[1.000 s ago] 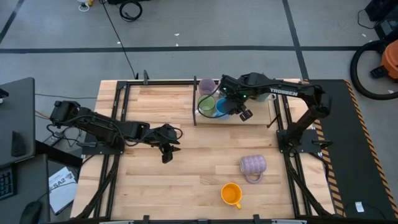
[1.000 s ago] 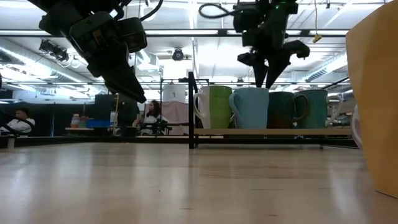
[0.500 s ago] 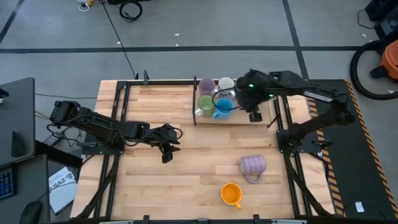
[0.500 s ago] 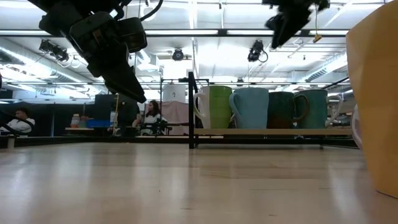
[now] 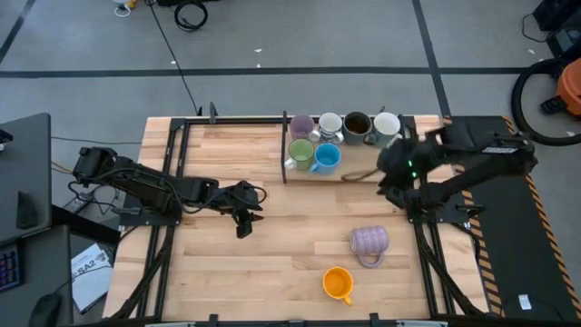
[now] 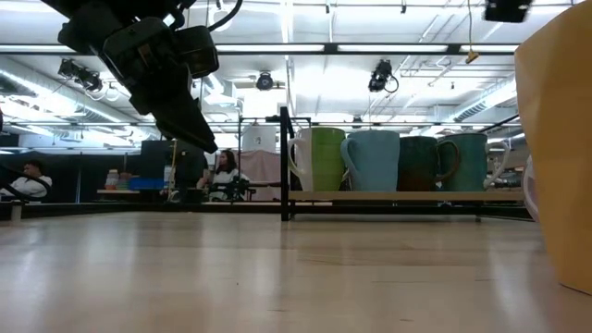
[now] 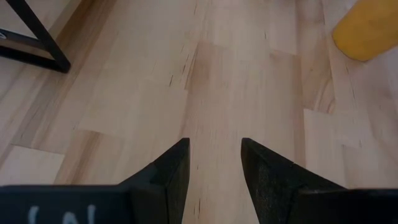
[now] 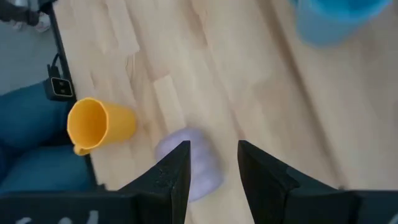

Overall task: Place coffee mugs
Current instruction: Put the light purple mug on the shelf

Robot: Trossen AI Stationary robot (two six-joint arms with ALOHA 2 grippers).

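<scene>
Right gripper (image 8: 208, 165), jaws parted w/ nothing between them, hangs above the table just off the near right corner of the mug rack (image 5: 359, 174). Its wrist view looks past the fingers at the ribbed lavender mug (image 8: 189, 165) and the orange mug (image 8: 96, 126), the first on its side and the second upright on the wooden table (image 5: 227, 263), well apart from the rack on its near side.

On the rack: lilac mug (image 5: 301, 125), white mug (image 5: 329, 124), dark grey-brown mug (image 5: 356, 123) and a second white mug (image 5: 387, 125) in the back row; green mug (image 5: 300, 151) and blue mug (image 5: 326, 156) in the front row, touching or nearly so.

Left gripper (image 5: 243, 218) waits over bare boards well to the rack's left, fingers (image 7: 171, 171) apart, holding nothing.

In the low view the rack's mugs stand upright in a row; people sit in the room beyond the table.
</scene>
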